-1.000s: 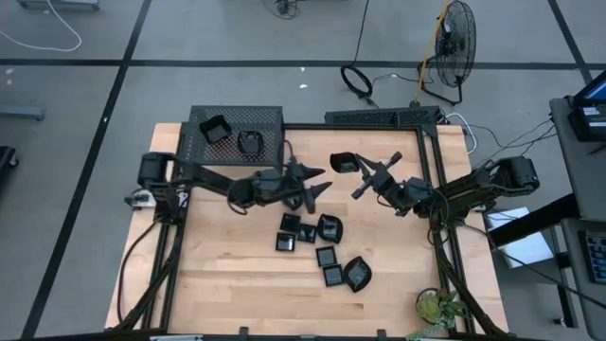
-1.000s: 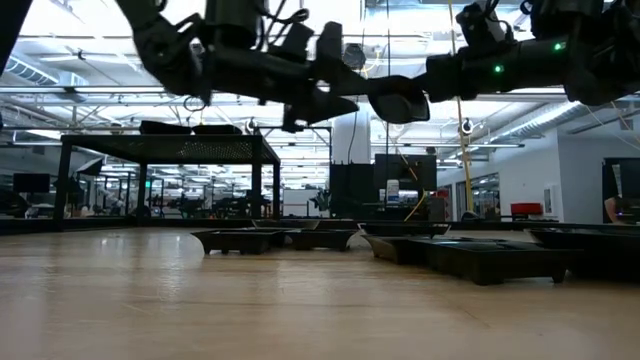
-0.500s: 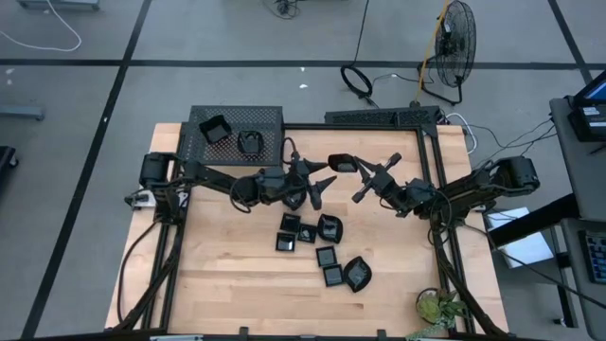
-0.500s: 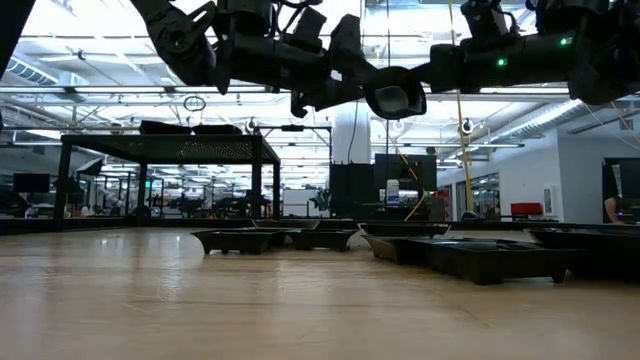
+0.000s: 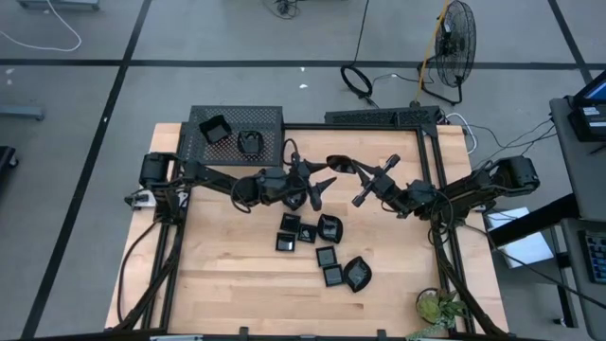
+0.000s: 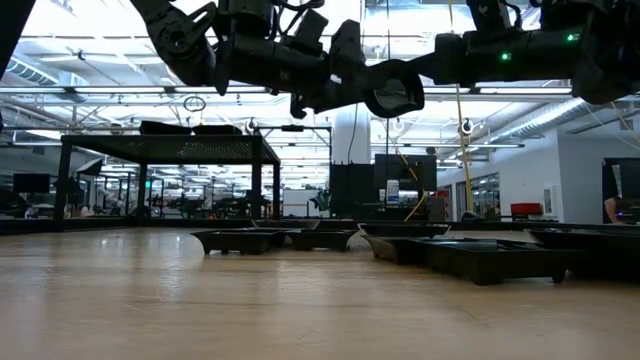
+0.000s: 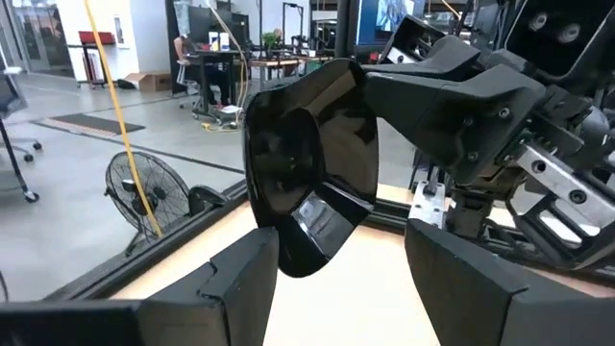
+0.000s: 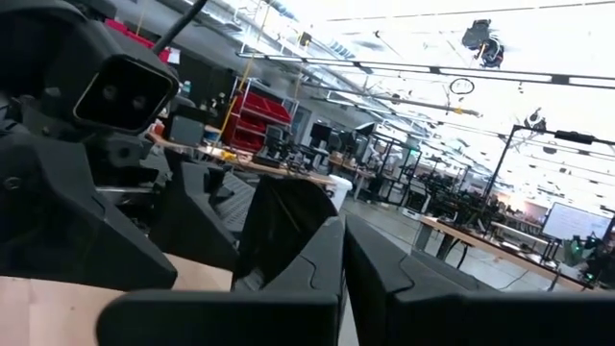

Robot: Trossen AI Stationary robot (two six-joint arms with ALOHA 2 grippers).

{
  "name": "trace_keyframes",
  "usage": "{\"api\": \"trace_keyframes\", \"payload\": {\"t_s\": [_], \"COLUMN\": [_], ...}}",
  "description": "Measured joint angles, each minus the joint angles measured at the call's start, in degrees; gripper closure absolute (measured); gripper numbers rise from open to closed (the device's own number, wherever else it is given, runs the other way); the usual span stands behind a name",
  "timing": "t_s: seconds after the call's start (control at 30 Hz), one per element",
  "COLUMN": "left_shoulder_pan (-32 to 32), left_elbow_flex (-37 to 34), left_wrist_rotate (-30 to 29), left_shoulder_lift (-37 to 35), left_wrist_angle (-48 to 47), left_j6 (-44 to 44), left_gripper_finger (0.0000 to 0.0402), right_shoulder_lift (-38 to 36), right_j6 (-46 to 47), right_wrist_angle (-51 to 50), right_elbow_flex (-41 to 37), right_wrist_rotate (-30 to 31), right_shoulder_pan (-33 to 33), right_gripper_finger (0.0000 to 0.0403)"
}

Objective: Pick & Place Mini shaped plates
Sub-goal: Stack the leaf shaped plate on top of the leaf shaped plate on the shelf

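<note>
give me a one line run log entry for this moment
phase: mid-air handover | right gripper: shut on black plate | left gripper: open, fingers short of plate | several plates on table | two on mesh rack

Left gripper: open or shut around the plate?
Open: left gripper fingers stand apart, short of the plate, which the shut right gripper holds.

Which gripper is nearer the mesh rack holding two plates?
Left. The left gripper hangs open just off the mesh rack's near corner; the right gripper, shut on a plate, is farther along the table.
</note>
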Motion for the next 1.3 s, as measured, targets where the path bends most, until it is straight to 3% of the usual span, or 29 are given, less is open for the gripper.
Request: {"api": "trace_keyframes", "payload": {"t_s": [0.3, 0.67, 1.3], "left_shoulder_pan": [-0.8, -3.7, -2.1], "left_elbow_flex": [0.0, 0.0, 0.0], "left_wrist_rotate": [-4.0, -13.4, -11.3], "left_shoulder_lift": [0.0, -2.8, -3.3], "left_wrist_angle": [0.0, -0.6, -5.8], "left_j6": [5.0, 11.9, -2.5], "left_gripper_finger": [0.017, 0.017, 0.017], "right_shoulder_lift": [0.0, 0.0, 0.0], "right_j6": [0.0, 0.1, 0.9], "right_wrist_angle": [-0.5, -0.7, -0.1], "right_elbow_flex": [0.0, 0.0, 0.0], "right_wrist_rotate": [0.2, 0.3, -0.2], "right_shoulder_pan": [0.0, 0.0, 0.0], "right_gripper_finger": [0.0403, 0.0403, 0.0403]}}
